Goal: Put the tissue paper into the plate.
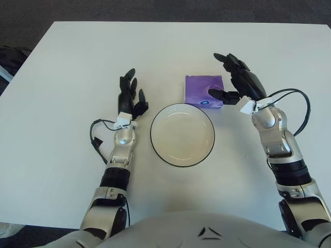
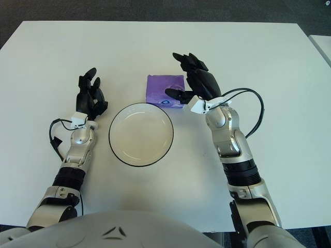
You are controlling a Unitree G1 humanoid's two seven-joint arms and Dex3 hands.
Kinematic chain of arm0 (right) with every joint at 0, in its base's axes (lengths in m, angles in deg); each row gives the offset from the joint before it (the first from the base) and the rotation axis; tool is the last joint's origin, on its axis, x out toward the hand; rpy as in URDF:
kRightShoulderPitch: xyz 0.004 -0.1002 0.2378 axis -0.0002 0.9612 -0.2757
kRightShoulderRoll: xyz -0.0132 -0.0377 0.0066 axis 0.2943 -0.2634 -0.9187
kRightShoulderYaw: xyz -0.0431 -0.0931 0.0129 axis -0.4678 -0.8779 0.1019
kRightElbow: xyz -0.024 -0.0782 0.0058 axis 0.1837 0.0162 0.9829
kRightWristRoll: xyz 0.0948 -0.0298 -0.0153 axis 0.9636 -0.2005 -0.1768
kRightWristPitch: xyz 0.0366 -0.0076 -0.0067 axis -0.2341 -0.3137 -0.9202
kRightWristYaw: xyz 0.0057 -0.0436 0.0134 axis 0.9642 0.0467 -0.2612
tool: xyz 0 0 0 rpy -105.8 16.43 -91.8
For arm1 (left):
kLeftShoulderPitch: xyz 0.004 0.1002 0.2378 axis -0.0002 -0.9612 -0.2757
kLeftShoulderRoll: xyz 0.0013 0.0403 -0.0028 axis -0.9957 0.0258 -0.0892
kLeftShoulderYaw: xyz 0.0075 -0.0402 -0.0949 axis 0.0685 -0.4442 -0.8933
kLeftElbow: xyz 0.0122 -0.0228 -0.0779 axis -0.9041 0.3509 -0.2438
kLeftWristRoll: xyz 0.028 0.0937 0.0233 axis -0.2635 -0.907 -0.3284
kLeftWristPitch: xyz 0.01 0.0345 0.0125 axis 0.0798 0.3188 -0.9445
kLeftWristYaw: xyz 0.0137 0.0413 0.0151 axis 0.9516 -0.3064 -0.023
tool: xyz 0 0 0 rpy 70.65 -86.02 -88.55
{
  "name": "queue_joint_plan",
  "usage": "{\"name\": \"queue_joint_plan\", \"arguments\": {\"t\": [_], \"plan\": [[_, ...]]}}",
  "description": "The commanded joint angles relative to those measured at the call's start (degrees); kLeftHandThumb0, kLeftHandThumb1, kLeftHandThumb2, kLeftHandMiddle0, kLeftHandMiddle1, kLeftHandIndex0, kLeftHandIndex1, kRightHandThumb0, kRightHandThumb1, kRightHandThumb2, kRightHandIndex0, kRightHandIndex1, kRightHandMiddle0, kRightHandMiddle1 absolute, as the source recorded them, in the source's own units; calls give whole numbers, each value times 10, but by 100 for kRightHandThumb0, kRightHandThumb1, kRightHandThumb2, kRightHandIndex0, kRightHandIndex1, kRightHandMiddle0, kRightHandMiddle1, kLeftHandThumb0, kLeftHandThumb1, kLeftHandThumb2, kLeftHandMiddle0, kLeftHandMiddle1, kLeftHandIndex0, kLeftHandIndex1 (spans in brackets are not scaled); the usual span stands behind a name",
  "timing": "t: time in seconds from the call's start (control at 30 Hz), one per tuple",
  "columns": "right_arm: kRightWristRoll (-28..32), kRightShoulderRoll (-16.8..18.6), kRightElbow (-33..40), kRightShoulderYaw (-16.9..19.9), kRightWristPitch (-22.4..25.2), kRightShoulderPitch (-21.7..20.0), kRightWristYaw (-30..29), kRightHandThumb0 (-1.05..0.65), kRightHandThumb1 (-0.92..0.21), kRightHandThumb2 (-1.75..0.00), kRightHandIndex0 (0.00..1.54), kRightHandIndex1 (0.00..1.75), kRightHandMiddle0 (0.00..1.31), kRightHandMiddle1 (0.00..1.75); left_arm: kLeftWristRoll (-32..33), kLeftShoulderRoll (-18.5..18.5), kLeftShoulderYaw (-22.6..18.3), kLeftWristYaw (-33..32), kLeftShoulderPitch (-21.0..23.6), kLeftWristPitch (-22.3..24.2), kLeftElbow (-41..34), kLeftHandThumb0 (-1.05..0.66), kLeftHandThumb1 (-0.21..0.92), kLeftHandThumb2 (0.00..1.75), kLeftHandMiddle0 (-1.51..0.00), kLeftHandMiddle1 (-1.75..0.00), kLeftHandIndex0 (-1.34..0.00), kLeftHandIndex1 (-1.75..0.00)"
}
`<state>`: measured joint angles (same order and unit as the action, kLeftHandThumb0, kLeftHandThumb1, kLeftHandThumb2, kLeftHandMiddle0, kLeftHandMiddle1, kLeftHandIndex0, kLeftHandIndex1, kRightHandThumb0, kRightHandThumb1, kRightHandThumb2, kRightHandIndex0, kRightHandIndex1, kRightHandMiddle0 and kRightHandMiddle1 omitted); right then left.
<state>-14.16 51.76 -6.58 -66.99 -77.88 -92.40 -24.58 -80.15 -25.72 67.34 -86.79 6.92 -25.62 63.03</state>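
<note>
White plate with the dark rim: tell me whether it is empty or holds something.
Empty. The white plate with the dark rim shows bare inside; the purple tissue pack lies behind it on the table.

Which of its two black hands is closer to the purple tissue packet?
The right hand, fingers spread, its thumb over the purple tissue packet. The left hand shows beyond the plate, well away.

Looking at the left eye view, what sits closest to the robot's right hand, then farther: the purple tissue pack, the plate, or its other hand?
From the right hand, fingers spread, nothing held:
1. Purple tissue pack: just to its left, the thumb tip at the pack's edge.
2. Plate: nearer the robot and to the left, in front of the pack.
3. Left hand: farthest, beyond the plate's left side.
</note>
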Motion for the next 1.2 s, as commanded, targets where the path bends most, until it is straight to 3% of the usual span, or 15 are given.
{"name": "queue_joint_plan", "arguments": {"t": [0.0,0.43,0.87,1.17], "plan": [[-20,-17,5,-14,-25,-8,6,-104,-92,-31,0,0,0,1,-4,6,2,0,-51,32,47,-68,92,79,-37,0,0,-70],[-83,-51,-31,-39,-101,-26,-16,-105,-92,-37,0,0,0,0,-8,3,3,0,-49,44,41,-70,92,79,-35,0,0,-69],[-136,-77,-108,-63,-194,-62,-73,-105,-92,-50,0,0,0,0,-7,3,3,1,-45,56,38,-69,92,79,-36,-1,0,-70],[-176,-91,-146,-81,-232,-87,-100,-105,-92,-57,0,0,0,0,-6,3,3,2,-42,47,44,-67,92,79,-36,0,0,-71]]}}
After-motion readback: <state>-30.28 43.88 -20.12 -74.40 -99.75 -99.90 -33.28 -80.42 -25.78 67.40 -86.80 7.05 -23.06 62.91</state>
